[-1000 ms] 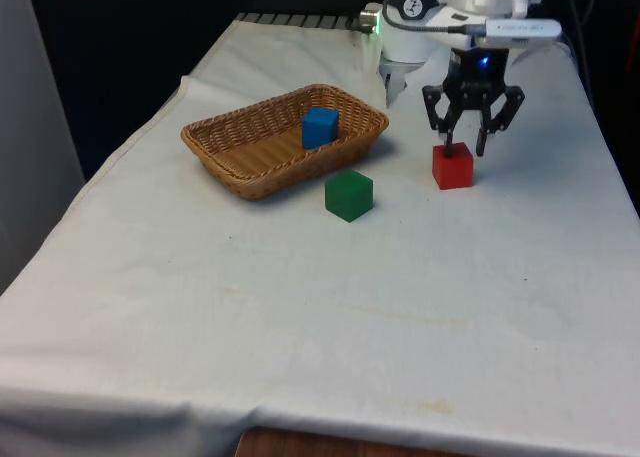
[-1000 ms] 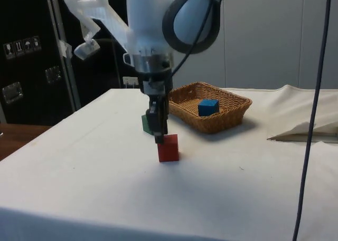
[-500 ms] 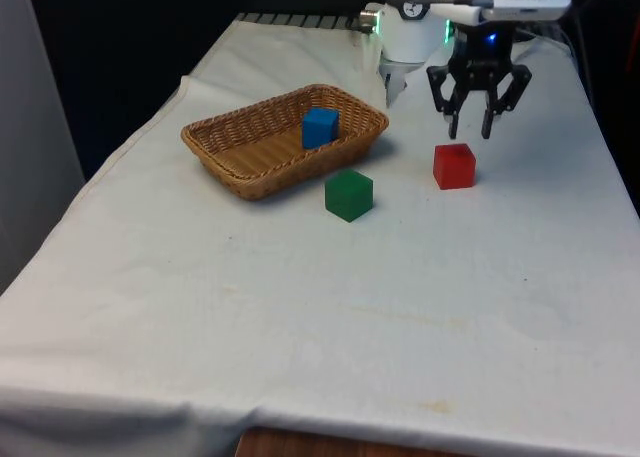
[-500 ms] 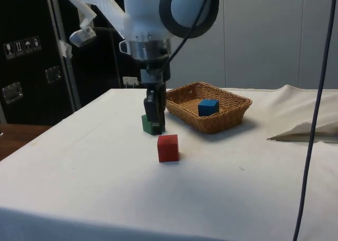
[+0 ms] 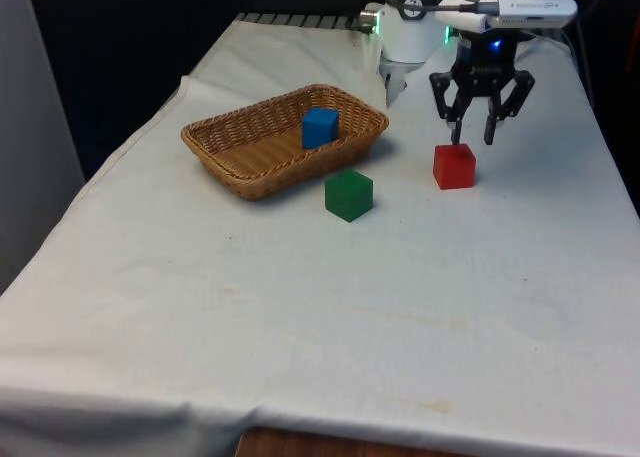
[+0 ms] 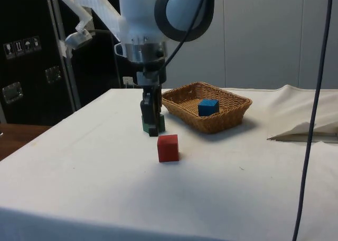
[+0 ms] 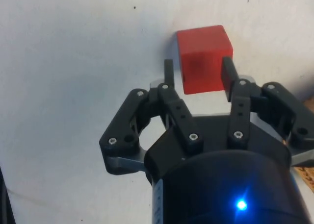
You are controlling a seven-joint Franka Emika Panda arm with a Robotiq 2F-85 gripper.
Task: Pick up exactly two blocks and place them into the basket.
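A red block (image 5: pixel 454 166) (image 6: pixel 168 148) (image 7: pixel 204 57) rests on the white cloth. My gripper (image 5: pixel 473 134) (image 6: pixel 151 126) (image 7: pixel 197 73) hangs open just above it and slightly behind, holding nothing. A green block (image 5: pixel 348 195) (image 6: pixel 158 123) sits on the cloth beside the wicker basket (image 5: pixel 250 162) (image 6: pixel 222 121), partly hidden by the fingers in the side view. A blue block (image 5: pixel 320 127) (image 6: pixel 208 107) lies inside the basket.
The basket stands towards the front view's left, the green block just in front of it. A fold of the cloth (image 6: pixel 306 130) rises at the side view's right. A dark cable (image 6: pixel 311 114) hangs there.
The gripper has risen off the red block, then shifted slightly to the front view's right. The red block stays on the cloth.
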